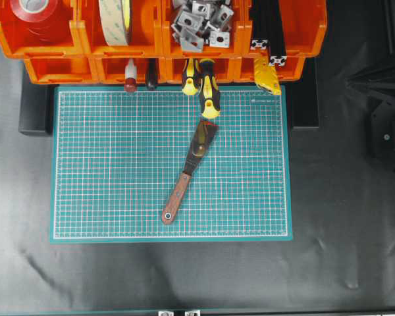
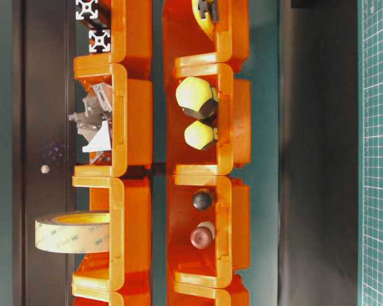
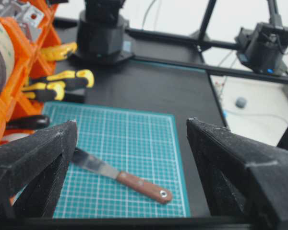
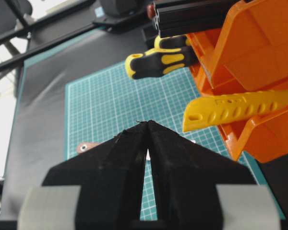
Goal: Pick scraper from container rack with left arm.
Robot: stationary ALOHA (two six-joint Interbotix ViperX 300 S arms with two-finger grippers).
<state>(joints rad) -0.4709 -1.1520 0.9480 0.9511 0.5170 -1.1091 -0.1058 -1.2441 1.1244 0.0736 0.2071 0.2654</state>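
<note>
In the overhead view the scraper (image 1: 187, 175) is seen lying flat on the green cutting mat (image 1: 112, 164), well out of the container rack (image 1: 52, 66). Its dark flared blade points toward the rack, the tip just beside the yellow-and-black screwdrivers (image 1: 207, 92), and its ringed wooden handle end points away from the rack. The right gripper is shown here at the right edge.

In the table-level view the rack's orange bins are shown end on with tool handles inside them; only a dark sliver at the right edge may be the scraper, and this cannot be told for sure.

In the left wrist view the left gripper (image 3: 132, 165) is held spread wide above the mat, nothing between its fingers (image 3: 33, 158). The scraper (image 3: 122, 176) lies below, handle toward the mat's near corner.

In the right wrist view the right gripper (image 4: 146, 139) is pressed together and empty, and only the scraper's handle end (image 4: 88, 146) peeks out beside it.

The tool is judged light and rigid. The thin metal blade is likely slippery and lies flush with the mat, so it is a poor place to take hold. The thicker, rounded wooden handle is better pinched across its middle, with the fingers lowered either side.
</note>
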